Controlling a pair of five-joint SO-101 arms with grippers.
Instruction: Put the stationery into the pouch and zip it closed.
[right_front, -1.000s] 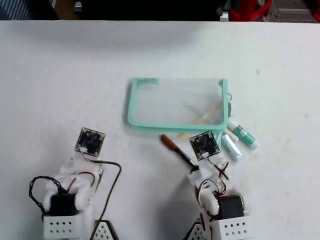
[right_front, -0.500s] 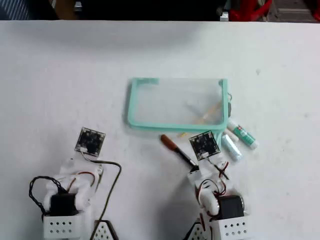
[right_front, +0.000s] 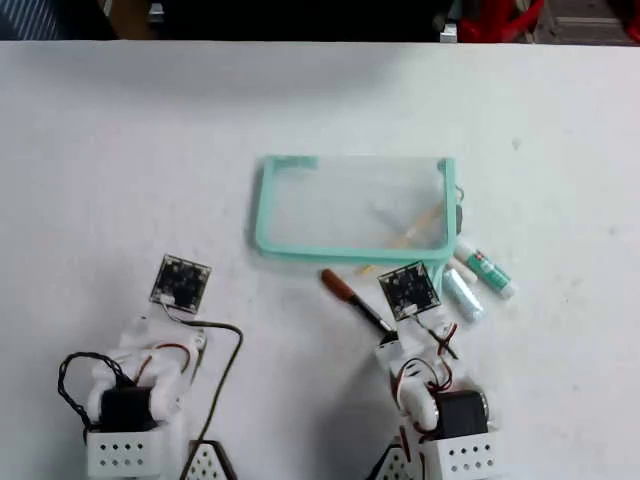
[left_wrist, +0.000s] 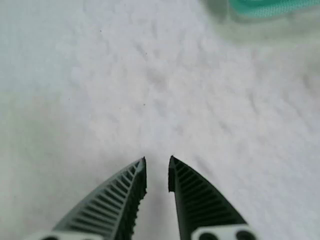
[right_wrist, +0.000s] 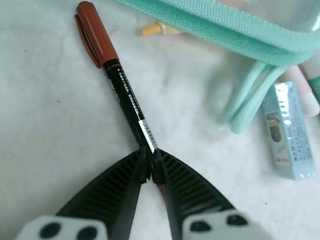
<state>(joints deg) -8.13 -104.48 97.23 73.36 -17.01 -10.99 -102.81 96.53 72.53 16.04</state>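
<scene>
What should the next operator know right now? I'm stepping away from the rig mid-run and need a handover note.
Left gripper: slightly open, empty, over bare table.
Right gripper: shut on the black end of the pen, which lies on the table beside the pouch.
Glue stick and light blue tube: on the table by the pouch's corner.
Done: nothing yet; a yellowish stick shows through the pouch's clear side but lies under it.
Left: put pen, yellowish stick, glue stick and tube in, then zip closed.

White table (right_front: 120, 130), teal pouch (right_front: 330, 255), brown-capped pen (right_front: 340, 288), glue stick (right_front: 487, 270), blue box (right_front: 462, 295)
</scene>
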